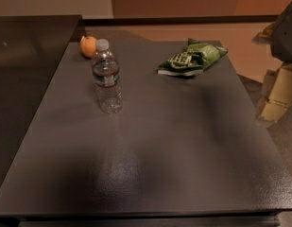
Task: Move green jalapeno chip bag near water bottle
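Green jalapeno chip bag lies flat upper right on the table, long axis slanting up-right, water bottle well apart to its left. My gripper sits at the right frame edge, lower-right of the bag; it is open.

Pretty dim, warm indoor light overall. The dark table has 1 soft pale sheen low in the middle of the frame, a broad shadow darkens its lower left, and the gripper at the right edge catches yellowish light.
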Tool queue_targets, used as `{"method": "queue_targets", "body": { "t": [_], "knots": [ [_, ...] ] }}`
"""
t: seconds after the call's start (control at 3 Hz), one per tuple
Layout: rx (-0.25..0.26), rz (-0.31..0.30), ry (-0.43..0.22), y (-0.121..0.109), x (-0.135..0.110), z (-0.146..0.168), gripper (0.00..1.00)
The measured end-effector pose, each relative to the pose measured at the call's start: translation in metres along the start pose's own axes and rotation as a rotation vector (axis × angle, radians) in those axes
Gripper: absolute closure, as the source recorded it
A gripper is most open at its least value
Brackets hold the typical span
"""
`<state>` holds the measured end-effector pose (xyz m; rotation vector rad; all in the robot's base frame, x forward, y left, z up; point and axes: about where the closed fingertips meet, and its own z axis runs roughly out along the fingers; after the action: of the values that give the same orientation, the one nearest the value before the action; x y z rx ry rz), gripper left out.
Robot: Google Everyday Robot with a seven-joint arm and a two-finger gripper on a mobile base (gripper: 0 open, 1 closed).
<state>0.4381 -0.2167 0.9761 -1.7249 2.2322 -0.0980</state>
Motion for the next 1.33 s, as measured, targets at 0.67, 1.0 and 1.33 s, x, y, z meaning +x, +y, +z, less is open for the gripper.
{"method": "queue_targets", "body": {
  "t": [0.67, 1.0, 1.33],
  "knots": [
    [0.009, -0.016, -0.035, -0.014, -0.005, 0.007, 0.0],
    [0.012, -0.023, -0.095, -0.038, -0.013, 0.021, 0.0],
    [0.017, -0.016, -0.165, -0.065, -0.022, 0.036, 0.0]
  ]
}}
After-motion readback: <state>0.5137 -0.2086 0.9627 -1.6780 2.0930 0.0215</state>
